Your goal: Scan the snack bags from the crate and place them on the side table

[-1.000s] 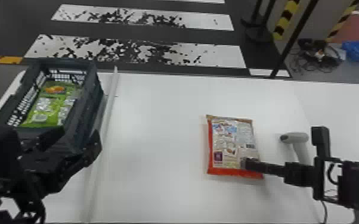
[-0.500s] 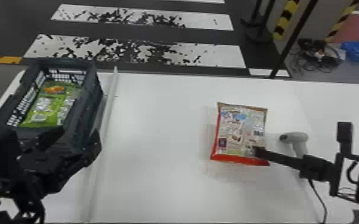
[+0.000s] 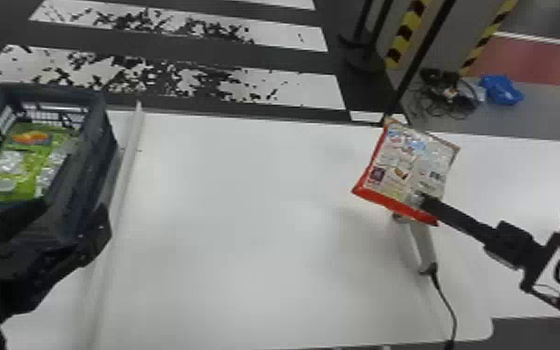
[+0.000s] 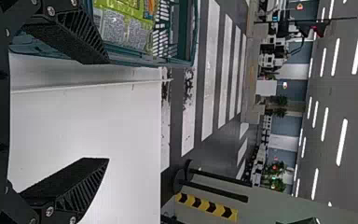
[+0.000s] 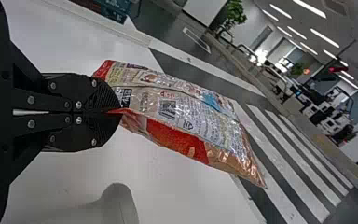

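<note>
Right tool [image 5: 118,111] clamped on the snack bag's [image 5: 182,116] edge, bag jutting out beyond its fingers! Looks light, crinkly, maybe slippery; that edge suits a firm pinch. Left tool [image 4: 108,111] gaping, crate [image 3: 93,177] nearby.

The right gripper [image 3: 424,200] grips a red-edged snack bag [image 3: 404,167], which partly hides a handheld scanner [image 3: 422,242]; a green snack bag [image 3: 28,158] lies in the dark plastic crate [image 3: 100,153]; the left gripper [image 3: 75,214], fingers apart, is at the crate's near end.

Indoor lab hall, painted crosswalk [image 3: 309,90], strip lights [image 4: 341,142]
</note>
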Robot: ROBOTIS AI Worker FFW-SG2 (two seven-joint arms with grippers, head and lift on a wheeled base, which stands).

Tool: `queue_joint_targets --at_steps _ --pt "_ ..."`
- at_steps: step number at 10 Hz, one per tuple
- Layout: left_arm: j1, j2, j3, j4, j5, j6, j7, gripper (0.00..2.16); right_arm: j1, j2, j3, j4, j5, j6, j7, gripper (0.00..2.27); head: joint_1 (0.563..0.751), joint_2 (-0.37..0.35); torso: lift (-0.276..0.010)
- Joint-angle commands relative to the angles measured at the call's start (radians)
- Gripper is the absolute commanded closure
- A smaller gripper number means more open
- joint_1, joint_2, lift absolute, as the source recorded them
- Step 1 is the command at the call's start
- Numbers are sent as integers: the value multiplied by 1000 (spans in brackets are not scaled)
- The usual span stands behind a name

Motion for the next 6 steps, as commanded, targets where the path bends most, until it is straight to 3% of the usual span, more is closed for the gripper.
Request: queue_joint_targets --at_steps 1,4,6 --pt "0 0 2 1 0 0 0 140 9 7 -80 32 -49 -75 -45 2253 695 -239 -94" --pt "0 -2 2 2 0 0 0 140 12 11 -167 120 -69 -203 -147 2253 695 -346 -94" --pt "0 -2 3 2 0 0 0 140 12 10 -195 198 -77 -280 -227 2253 695 -350 -94"
